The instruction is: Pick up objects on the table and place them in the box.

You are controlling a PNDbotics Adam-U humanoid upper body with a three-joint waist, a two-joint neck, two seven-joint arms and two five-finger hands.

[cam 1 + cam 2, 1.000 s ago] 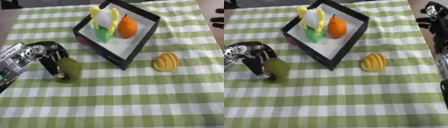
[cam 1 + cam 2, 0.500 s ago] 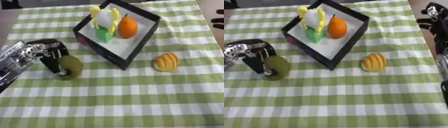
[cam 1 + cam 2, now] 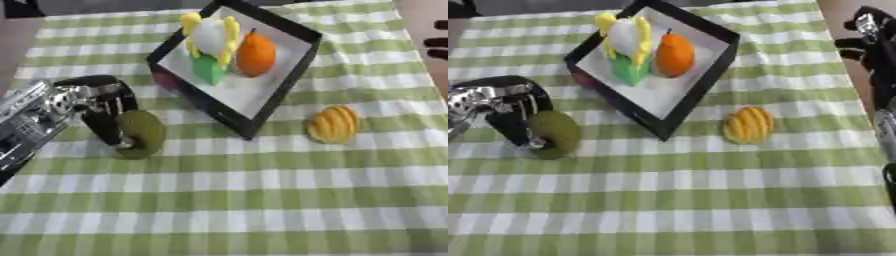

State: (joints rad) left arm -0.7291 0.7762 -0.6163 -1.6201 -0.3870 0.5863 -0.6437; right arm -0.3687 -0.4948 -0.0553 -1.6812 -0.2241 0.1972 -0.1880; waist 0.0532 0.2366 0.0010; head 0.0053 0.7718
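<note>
My left hand (image 3: 94, 104) comes in from the left edge, its fingers curled round an olive-green round fruit (image 3: 144, 132) that sits low over the cloth. A black box (image 3: 296, 65) with a white inside lies tilted at the upper middle. It holds an orange fruit (image 3: 255, 53), a green piece (image 3: 208, 69) and a yellow-and-white thing (image 3: 210, 34). A yellow-orange ridged object (image 3: 333, 124) lies on the cloth to the right of the box. My right hand (image 3: 870, 41) rests open at the right edge.
A green-and-white checked cloth (image 3: 245, 200) covers the table. Its whole near half is bare cloth. The box's near corner (image 3: 247, 134) points between the green fruit and the ridged object.
My left hand has closed in on the green fruit, turning it. The right hand and the ridged object have stayed put.
</note>
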